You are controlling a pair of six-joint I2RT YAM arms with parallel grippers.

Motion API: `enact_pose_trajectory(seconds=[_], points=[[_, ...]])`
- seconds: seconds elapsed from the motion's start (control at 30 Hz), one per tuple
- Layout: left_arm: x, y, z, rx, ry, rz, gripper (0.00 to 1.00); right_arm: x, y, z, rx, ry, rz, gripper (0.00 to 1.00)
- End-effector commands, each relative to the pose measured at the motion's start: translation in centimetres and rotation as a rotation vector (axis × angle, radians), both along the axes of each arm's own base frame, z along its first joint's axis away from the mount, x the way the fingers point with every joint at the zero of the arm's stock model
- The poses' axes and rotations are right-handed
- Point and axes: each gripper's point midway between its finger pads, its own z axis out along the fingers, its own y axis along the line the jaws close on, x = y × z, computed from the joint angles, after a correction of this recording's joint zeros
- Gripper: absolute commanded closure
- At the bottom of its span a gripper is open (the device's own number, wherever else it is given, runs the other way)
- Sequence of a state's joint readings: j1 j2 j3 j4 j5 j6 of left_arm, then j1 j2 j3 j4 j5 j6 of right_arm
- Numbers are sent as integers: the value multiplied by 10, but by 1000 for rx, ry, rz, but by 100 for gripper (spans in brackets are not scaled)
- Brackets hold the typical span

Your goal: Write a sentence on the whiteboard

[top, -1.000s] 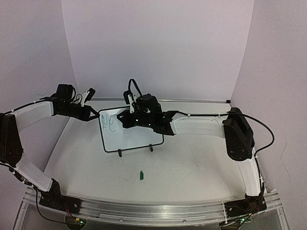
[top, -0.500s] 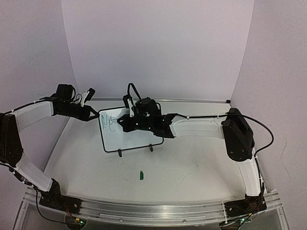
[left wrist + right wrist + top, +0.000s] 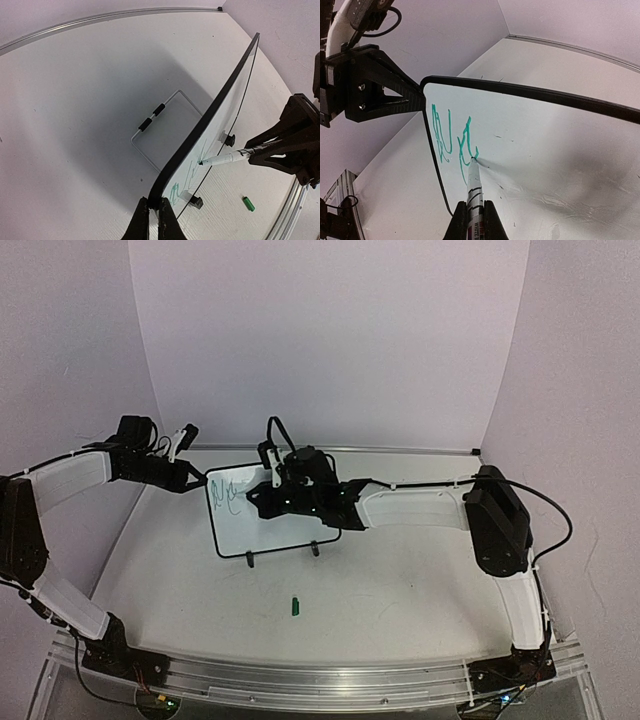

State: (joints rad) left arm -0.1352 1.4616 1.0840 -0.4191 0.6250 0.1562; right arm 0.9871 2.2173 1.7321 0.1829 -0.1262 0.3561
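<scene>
The left claw [image 3: 154,212] is pinched shut on the black-framed edge of the whiteboard [image 3: 231,107], at the upper corner nearest that arm. From its fingers the board rises away and stands tilted on the table [image 3: 400,580], with two small black feet [image 3: 229,140] on the writing side and a wire stand [image 3: 159,109] behind it. The right claw [image 3: 474,212] is pressed together around a white marker [image 3: 474,187], which sticks straight out ahead of its fingers with the tip touching the board's glossy face. The sentence [image 3: 445,137], a few thin, slanted green strokes, sits just above and to the left of that tip, close to the corner where the left claw grips the frame. To the right of the marker the board shows only faint specks. A small green cap [image 3: 296,606] lies on the table in front of the board, well apart from both claws and nearer the arm bases.
</scene>
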Motion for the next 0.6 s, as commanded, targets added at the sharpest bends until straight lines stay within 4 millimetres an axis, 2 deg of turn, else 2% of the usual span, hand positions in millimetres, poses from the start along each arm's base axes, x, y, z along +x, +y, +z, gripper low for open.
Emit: enact_pose_trajectory(seconds=[0.0, 0.23, 0.57], points=[[5, 0, 10, 4, -60, -6, 100, 6, -9, 30, 28, -47, -27, 100], [5, 1, 10, 7, -62, -5, 100, -5, -16, 57, 75, -79, 4, 100], [5, 1, 11, 5, -64, -4, 100, -1, -12, 56, 67, -88, -1, 100]])
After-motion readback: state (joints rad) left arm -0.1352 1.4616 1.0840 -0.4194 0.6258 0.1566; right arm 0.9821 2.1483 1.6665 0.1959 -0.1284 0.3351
